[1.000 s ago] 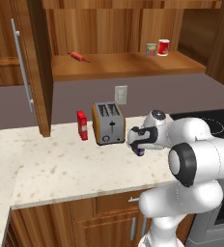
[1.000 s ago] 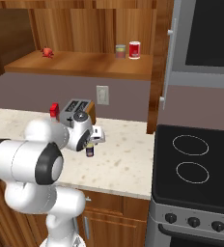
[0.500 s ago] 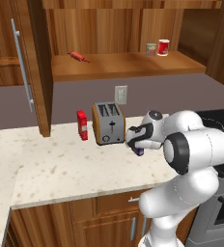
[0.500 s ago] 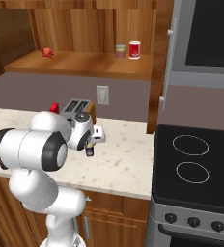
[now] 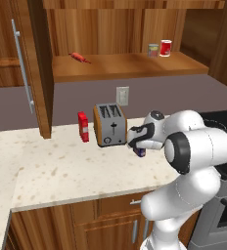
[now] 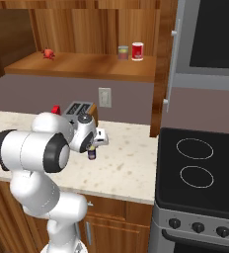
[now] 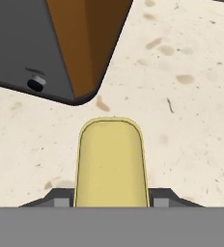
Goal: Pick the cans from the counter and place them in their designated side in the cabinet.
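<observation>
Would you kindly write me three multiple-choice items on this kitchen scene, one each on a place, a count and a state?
1. Where does the toaster stand?
A. on the stovetop
B. on the counter, beside the red carton
C. on the cabinet shelf

2. How many things stand at the right end of the cabinet shelf?
A. none
B. two
C. five

3. What is the gripper doing?
A. holding the yellow-topped can between its fingers
B. hanging open over the stovetop
C. pulling the cabinet handle

Key: 1 B, the toaster sits on the counter next to the carton. 2 B, a can and a red can stand there. 3 A, the hand view shows the can between the fingertips.
</observation>
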